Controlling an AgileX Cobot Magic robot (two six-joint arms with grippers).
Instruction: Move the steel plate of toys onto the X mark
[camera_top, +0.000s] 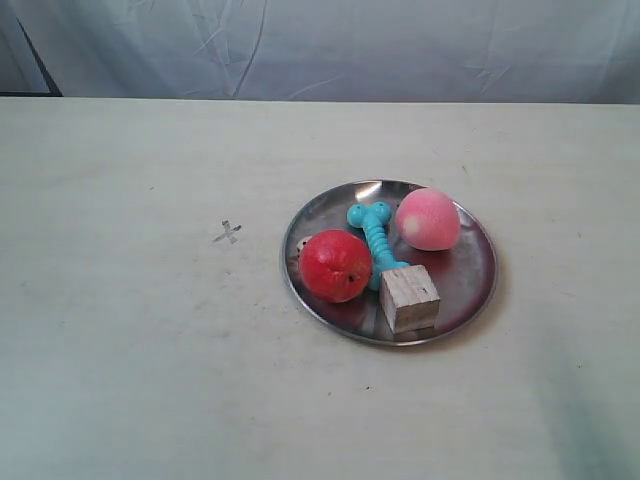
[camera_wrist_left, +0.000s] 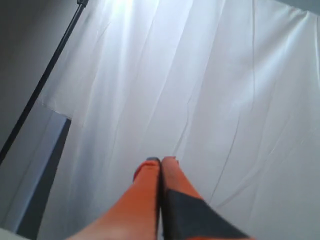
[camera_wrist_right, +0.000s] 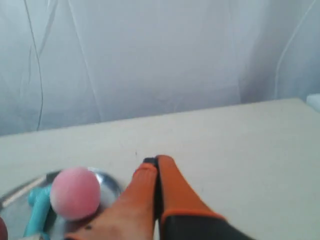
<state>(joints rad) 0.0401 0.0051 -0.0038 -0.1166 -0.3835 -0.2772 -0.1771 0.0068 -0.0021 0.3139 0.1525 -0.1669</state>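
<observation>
Steel plate sits on the pale table, near the X mark at its exterior-view left, with a strip of tabletop separating them. Red fruit, turquoise bone, pink peach and wooden cube crowd it, the cube at the near rim. Right gripper, fingers pressed together and empty, is near the peach; its view cuts the plate off. Left gripper, likewise closed and empty, faces only white curtain.
</observation>
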